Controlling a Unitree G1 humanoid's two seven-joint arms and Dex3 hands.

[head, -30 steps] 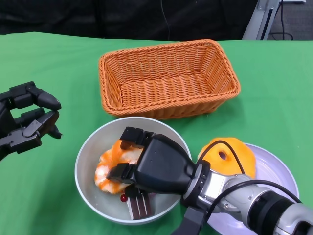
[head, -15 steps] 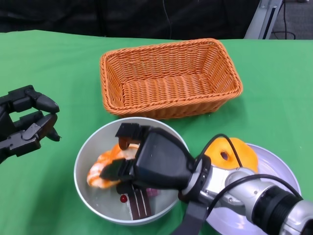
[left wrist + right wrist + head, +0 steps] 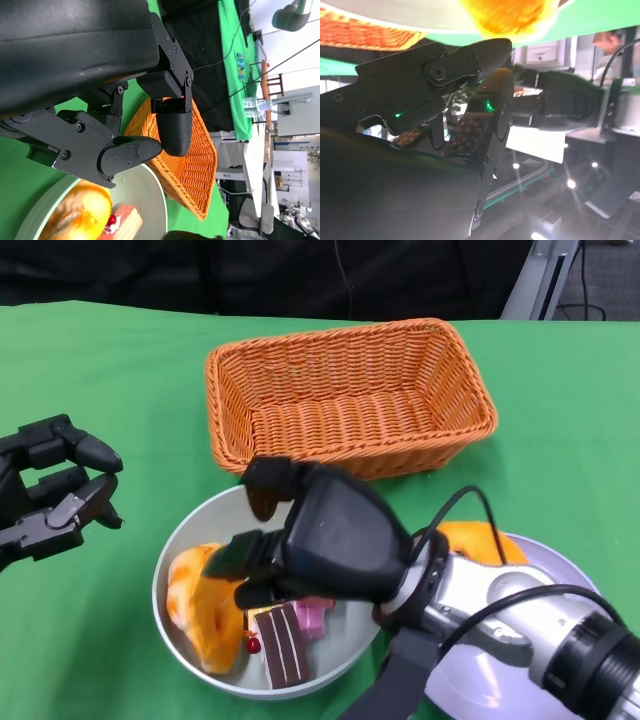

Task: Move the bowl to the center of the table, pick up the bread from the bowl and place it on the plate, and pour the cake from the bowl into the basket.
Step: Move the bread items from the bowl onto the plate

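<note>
Here the right hand [image 3: 300,540] hangs over the grey bowl [image 3: 180,540], hiding its middle; whether its curled fingers grip anything cannot be told. The orange bread [image 3: 195,605] lies against the bowl's left wall beside the brown cake [image 3: 283,645]. The left hand [image 3: 50,495] hovers empty, fingers closed, left of the bowl; the wicker basket [image 3: 350,395] stands behind, and the plate [image 3: 560,575] to the right.

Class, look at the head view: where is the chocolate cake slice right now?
The cake slice lies inside the bowl, at its near edge, beside the orange bread and just below the right robot hand.
</note>
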